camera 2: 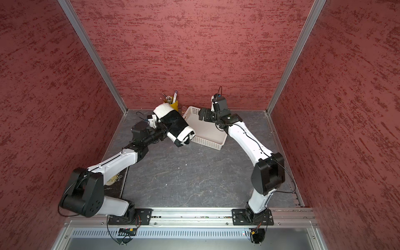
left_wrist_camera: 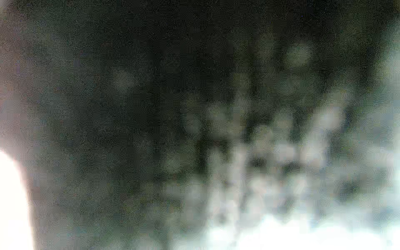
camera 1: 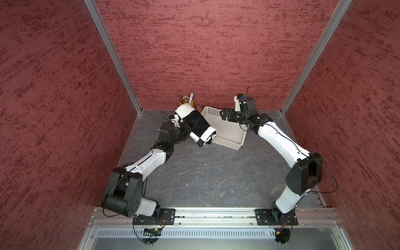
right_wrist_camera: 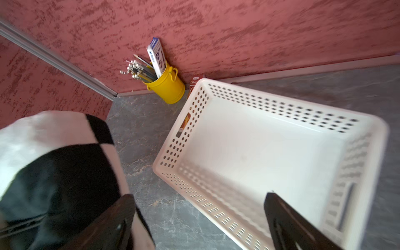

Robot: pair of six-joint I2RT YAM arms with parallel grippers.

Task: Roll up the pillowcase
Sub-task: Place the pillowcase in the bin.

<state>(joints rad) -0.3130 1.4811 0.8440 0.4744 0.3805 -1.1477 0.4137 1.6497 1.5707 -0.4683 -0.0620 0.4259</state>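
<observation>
The pillowcase [camera 1: 195, 123] [camera 2: 174, 126] is a thick roll of black-and-white checks, held off the grey table and slanting toward the white basket [camera 1: 229, 147] [camera 2: 208, 145]. My left gripper [camera 1: 186, 127] [camera 2: 164, 127] is shut on the middle of the roll from its left side. Blurred dark and white cloth of the pillowcase [left_wrist_camera: 194, 108] fills the left wrist view and hides the jaws there. My right gripper [camera 1: 222, 114] [camera 2: 200, 114] [right_wrist_camera: 199, 197] hovers open over the basket [right_wrist_camera: 281, 106], holding nothing. The roll [right_wrist_camera: 54, 173] lies beside one of its fingers.
A yellow cup [camera 1: 187, 101] [camera 2: 174, 104] [right_wrist_camera: 168, 86] of pencils stands at the back wall, behind the roll. A small box [right_wrist_camera: 195, 79] sits behind the basket. A dark book [camera 2: 114, 179] lies under my left arm. Red walls close in three sides.
</observation>
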